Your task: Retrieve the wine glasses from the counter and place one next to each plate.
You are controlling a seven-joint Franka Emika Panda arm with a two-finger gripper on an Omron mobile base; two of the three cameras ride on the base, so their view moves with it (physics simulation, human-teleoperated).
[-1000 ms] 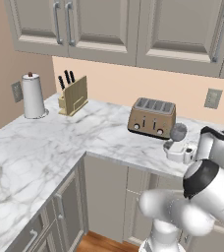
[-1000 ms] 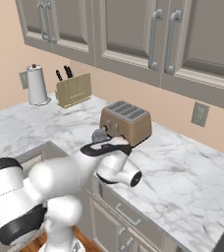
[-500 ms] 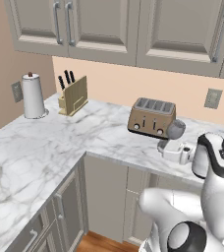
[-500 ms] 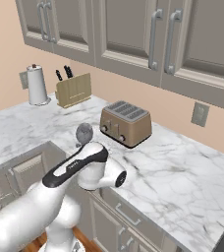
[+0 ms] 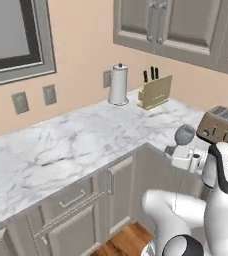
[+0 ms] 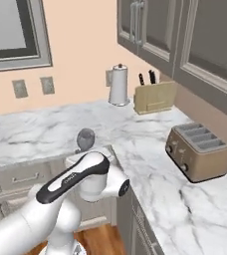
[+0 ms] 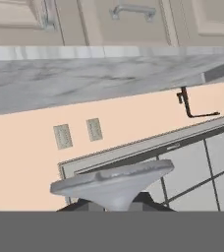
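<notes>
Wine glass (image 5: 184, 134) held up off the worktop (image 5: 71, 145), above its front edge, stem pinched in the end effector (image 5: 183, 153), foot (image 7: 115, 183) filling the low middle of the hand view. Left to right on the wall: two outlets (image 5: 35, 98), paper towel roll (image 5: 118, 84), knife block (image 5: 154, 91), toaster (image 5: 223, 126) far right. Right base view shows the glass bowl (image 6: 86, 139) just above the white arm (image 6: 80, 175).

Base views: we look down from behind the arm, left and right | shared: white grey-veined marble counter (image 5: 86, 145) (image 6: 150, 144), 12 o'clock | hand view: we see it inverted.
</notes>
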